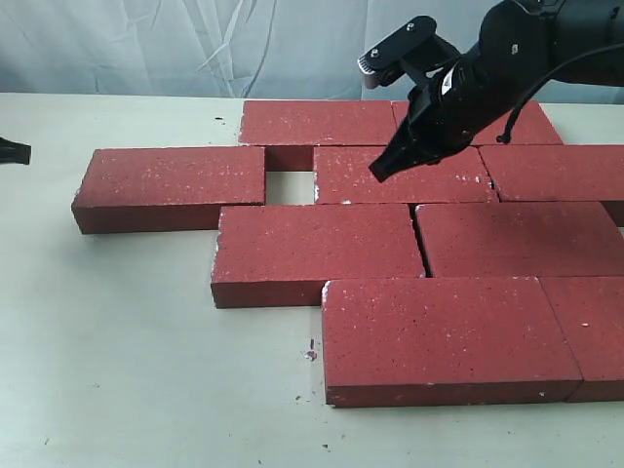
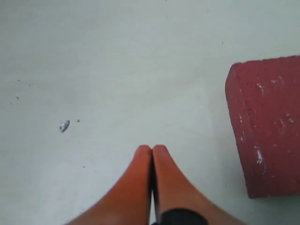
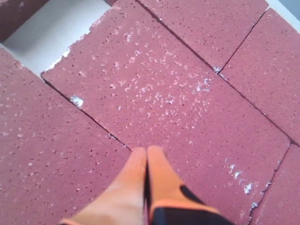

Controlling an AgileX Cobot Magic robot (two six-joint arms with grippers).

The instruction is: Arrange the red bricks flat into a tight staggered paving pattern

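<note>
Lots of bare table point(image 1: 127, 351) left and front, small square gap point(image 1: 290, 187) between red bricks point(image 1: 312, 255), bricks packed close on right, maybe touching

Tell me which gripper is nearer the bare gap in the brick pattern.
Right. The right gripper is over the brick just beside the gap; the left gripper is beyond the leftmost brick.

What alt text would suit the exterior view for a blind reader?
Red bricks lie flat in staggered rows on a pale table, with one small gap between them. The shut right gripper hangs over them.
</note>
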